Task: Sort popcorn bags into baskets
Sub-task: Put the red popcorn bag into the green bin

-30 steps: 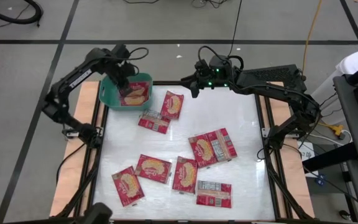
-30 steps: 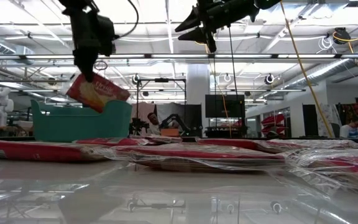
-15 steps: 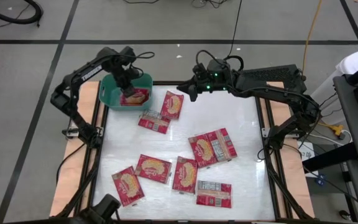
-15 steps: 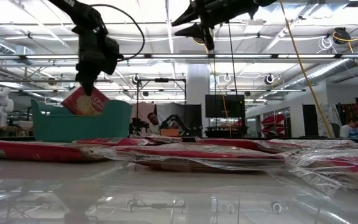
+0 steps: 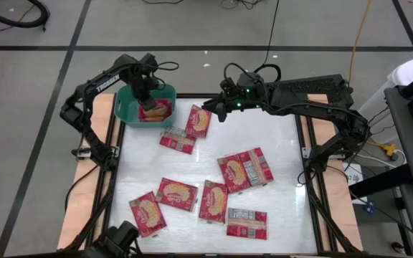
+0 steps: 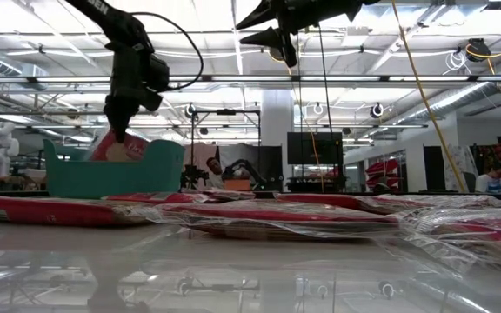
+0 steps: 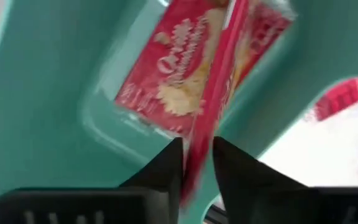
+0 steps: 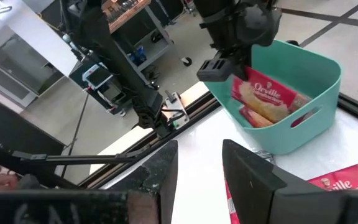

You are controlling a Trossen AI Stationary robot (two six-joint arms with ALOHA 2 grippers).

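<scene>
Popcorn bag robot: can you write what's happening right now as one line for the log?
left gripper: over teal basket, fingers around popcorn bag | right gripper: open, empty, above table | loose bags on table: eight

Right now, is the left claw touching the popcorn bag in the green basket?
Touching. The left wrist view shows the left gripper's fingers either side of the popcorn bag's edge.
</scene>
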